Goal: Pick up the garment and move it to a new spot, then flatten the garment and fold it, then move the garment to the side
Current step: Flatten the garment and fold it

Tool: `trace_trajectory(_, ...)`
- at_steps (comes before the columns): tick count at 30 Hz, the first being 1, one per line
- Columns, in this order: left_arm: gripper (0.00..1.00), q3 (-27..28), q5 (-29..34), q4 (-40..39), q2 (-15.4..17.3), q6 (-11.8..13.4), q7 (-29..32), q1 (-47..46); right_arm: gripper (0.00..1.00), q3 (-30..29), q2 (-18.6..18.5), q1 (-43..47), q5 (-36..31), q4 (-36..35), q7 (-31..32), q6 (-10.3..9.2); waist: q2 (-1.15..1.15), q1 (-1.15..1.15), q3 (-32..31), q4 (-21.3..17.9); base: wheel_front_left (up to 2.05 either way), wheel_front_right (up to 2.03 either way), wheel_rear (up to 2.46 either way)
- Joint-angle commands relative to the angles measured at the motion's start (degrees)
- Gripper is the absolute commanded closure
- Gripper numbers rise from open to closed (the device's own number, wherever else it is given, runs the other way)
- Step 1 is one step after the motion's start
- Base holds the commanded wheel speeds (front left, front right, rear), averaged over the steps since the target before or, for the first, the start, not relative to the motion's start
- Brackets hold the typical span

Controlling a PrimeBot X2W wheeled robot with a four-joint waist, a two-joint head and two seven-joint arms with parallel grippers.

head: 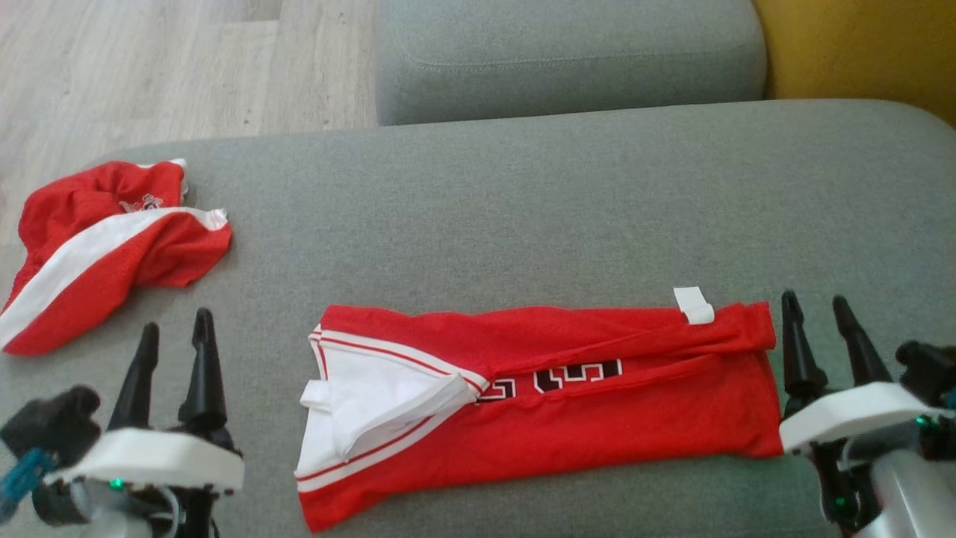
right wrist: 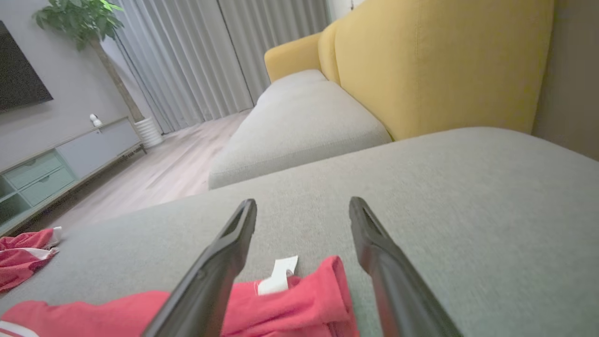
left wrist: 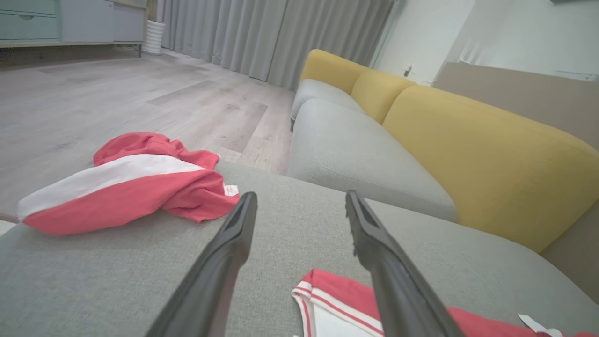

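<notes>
A red garment (head: pixel 567 396) with white trim and black numbers lies folded into a long strip on the grey cushion (head: pixel 523 217), with a white tag at its right end. My left gripper (head: pixel 175 329) stands open left of the garment's white end, empty. At the strip's right edge my right gripper (head: pixel 818 310) is open and empty as well. The left wrist view has the garment's white-trimmed corner (left wrist: pixel 327 304) between and below the fingers (left wrist: pixel 220 262). In the right wrist view the garment's red end (right wrist: pixel 299 299) and tag lie between the fingers (right wrist: pixel 379 262).
A second red and white garment (head: pixel 97 246) lies crumpled at the cushion's far left edge, also in the left wrist view (left wrist: pixel 126 182). Another grey cushion (head: pixel 567 52) and a yellow backrest (left wrist: pixel 477 154) stand beyond. Wooden floor (head: pixel 149 67) lies off the left edge.
</notes>
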Motion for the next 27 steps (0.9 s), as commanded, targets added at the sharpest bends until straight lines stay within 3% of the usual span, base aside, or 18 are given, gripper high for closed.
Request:
trace_trajectory(1, 0.00, 5.2, 2.1, -2.3, -1.3, -2.0, -0.7, -2.2, 0.00, -0.2, 0.4, -0.7, -1.4, -2.7, 1.1, -0.04, 0.00, 0.00, 0.3, 0.1, 0.00, 0.00, 0.00)
trace_trajectory(7, 0.00, 8.8, 6.8, -0.3, -6.4, -7.4, -0.7, -0.3, 0.00, -1.6, 2.0, -1.0, -3.8, -3.9, 6.3, -0.04, 0.00, 0.00, 1.0, 0.3, 0.00, 0.00, 0.00)
trace_trajectory(12, 0.00, 9.9, 8.5, 1.5, -8.9, -10.0, -0.7, -1.3, 0.00, -5.9, 3.3, -4.8, -6.5, 0.9, 16.2, -0.04, 0.00, 0.00, 1.8, 0.6, 0.00, 0.00, 0.00)
trace_trajectory(27, 0.00, 10.1, 10.8, 5.9, -11.4, -13.4, -0.7, -4.0, 0.00, -13.3, 4.6, -15.9, -13.7, 16.2, 36.5, -0.04, 0.00, 0.00, 4.5, 4.1, 0.00, 0.00, 0.00)
